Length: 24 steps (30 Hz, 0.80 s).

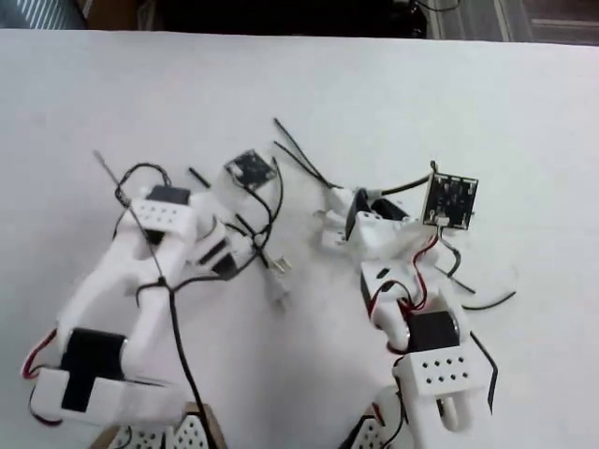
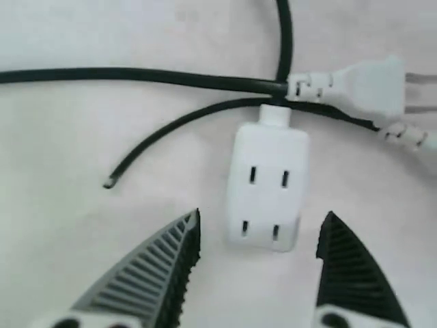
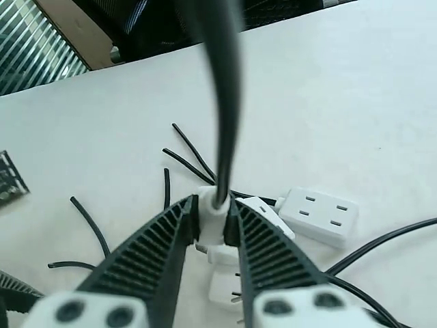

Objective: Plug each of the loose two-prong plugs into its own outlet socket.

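Note:
My left gripper (image 2: pixel 259 236) is open just above the table, its fingers on either side of a white outlet block (image 2: pixel 265 184) with two pairs of slots facing up. A loose white two-prong plug (image 2: pixel 369 85) on a black cord lies just beyond that block; its prongs (image 1: pixel 279 267) show in the high view beside the left gripper (image 1: pixel 245 245). My right gripper (image 3: pixel 212 212) is shut on a white plug (image 3: pixel 216 236) whose black cord rises toward the camera. Another white outlet block (image 3: pixel 319 215) lies on the table beside it. In the high view the right gripper (image 1: pixel 335 227) sits mid-table.
Short black cable offcuts (image 1: pixel 299 154) lie scattered behind the grippers, and more (image 1: pixel 487 301) lie beside the right arm. A second loose plug (image 1: pixel 278 299) rests between the arms. More white plastic parts (image 3: pixel 225 290) lie under the right gripper. The white table (image 1: pixel 393 84) runs far back.

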### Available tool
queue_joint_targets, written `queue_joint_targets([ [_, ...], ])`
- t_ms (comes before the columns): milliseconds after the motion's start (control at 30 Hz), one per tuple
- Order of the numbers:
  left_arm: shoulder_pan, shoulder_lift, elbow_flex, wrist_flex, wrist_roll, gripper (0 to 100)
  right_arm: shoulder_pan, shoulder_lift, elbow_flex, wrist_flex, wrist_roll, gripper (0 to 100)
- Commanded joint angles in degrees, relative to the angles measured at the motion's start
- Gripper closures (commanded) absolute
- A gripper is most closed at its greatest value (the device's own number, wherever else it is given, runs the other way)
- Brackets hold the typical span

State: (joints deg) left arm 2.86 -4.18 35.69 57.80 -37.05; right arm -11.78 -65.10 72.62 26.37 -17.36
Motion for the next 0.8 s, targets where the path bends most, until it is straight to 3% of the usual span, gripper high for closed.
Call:
queue_joint_targets([
  [0,-3.3,-6.7,0.1,-0.4,0.8,71,-0.1,-0.4,-0.4,-0.7,1.8,97.9],
  [167,-8.4,-16.1,0.4,4.0,0.8,71,-0.9,-0.4,-0.5,-0.7,4.6,98.1],
  [333,-16.8,-26.9,1.0,8.9,2.3,71,-9.4,-0.4,-1.4,2.9,9.6,98.1],
  [567,-25.5,-42.5,15.3,5.1,9.9,71,-21.1,-0.3,-7.6,9.9,9.9,98.1],
  [767,-29.3,-56.9,27.6,3.9,16.1,71,-30.6,5.2,-10.3,9.9,10.0,98.1],
])
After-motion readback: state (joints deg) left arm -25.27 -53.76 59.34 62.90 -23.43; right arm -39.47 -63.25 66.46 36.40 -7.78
